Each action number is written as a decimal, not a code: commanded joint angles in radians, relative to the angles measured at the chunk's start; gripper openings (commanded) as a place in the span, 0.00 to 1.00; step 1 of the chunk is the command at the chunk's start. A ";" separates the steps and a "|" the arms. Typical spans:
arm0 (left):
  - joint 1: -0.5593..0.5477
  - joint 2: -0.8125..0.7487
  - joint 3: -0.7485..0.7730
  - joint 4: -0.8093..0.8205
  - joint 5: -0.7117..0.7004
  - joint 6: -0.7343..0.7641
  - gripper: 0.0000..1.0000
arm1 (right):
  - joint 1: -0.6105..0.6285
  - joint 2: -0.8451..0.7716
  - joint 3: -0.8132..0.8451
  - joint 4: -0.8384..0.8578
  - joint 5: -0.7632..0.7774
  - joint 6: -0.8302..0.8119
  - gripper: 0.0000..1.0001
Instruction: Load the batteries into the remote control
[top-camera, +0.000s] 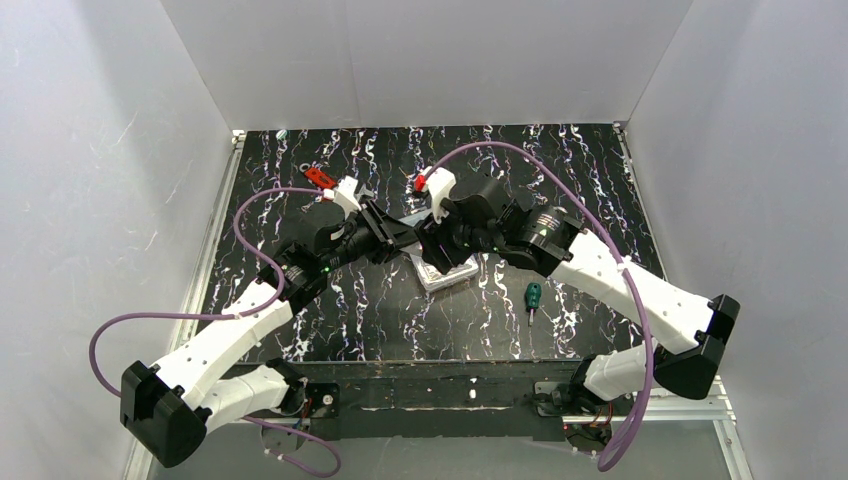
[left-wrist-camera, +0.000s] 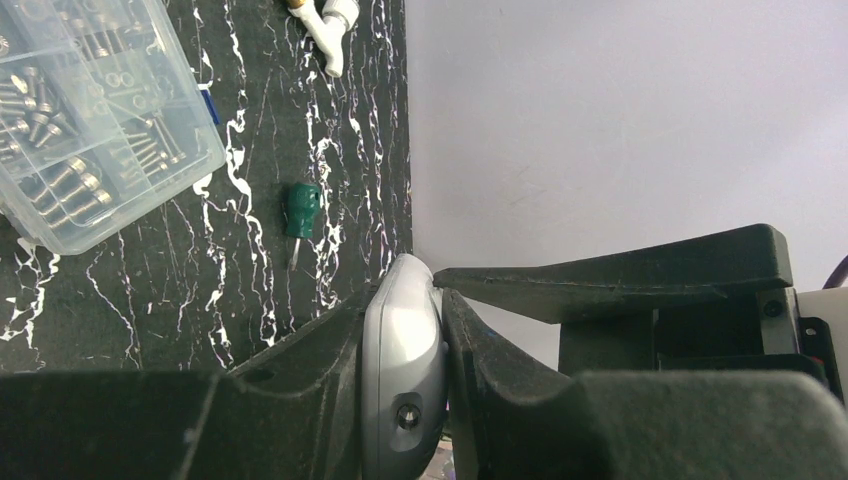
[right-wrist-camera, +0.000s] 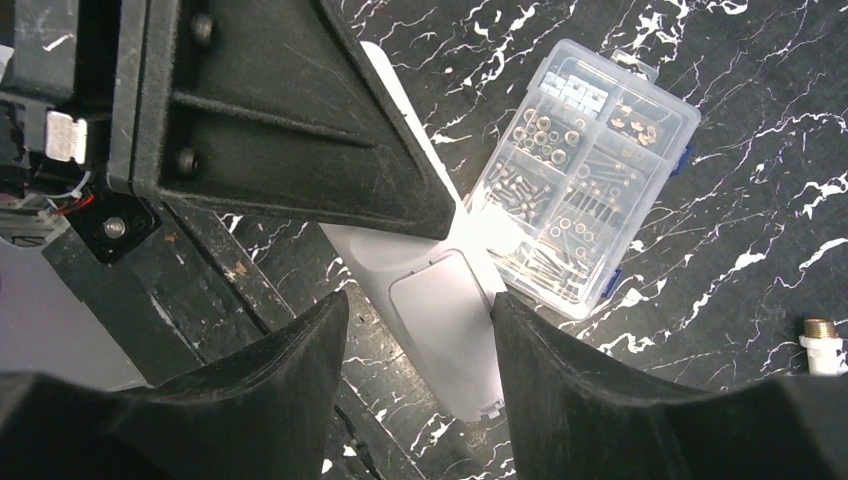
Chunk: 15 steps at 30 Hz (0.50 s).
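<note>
My left gripper (left-wrist-camera: 405, 300) is shut on the remote control (left-wrist-camera: 403, 360), a slim white handset seen edge-on between its black fingers. In the right wrist view the remote control (right-wrist-camera: 440, 310) shows its back, with the battery cover closed. It is held well above the black marbled table. My right gripper (right-wrist-camera: 418, 300) stands open astride the cover end. Its right finger is at the remote's edge and its left finger is apart from it. From above, both grippers meet at the table's middle (top-camera: 415, 243) and hide the remote. No batteries show in any view.
A clear compartment box (right-wrist-camera: 585, 170) of screws lies beside the remote, also visible under the grippers (top-camera: 447, 272). A green-handled screwdriver (top-camera: 533, 296) lies to the right. A white and brass fitting (right-wrist-camera: 825, 345) and a red object (top-camera: 319, 177) rest on the table.
</note>
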 joint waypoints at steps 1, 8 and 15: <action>-0.010 -0.015 0.038 0.067 0.063 -0.012 0.00 | -0.001 -0.049 0.042 0.087 0.016 0.021 0.64; -0.011 -0.006 0.027 0.103 0.074 -0.016 0.00 | -0.001 -0.094 0.038 0.118 0.008 0.045 0.65; -0.010 -0.006 0.013 0.125 0.080 -0.022 0.00 | -0.002 -0.163 0.020 0.144 0.055 0.081 0.65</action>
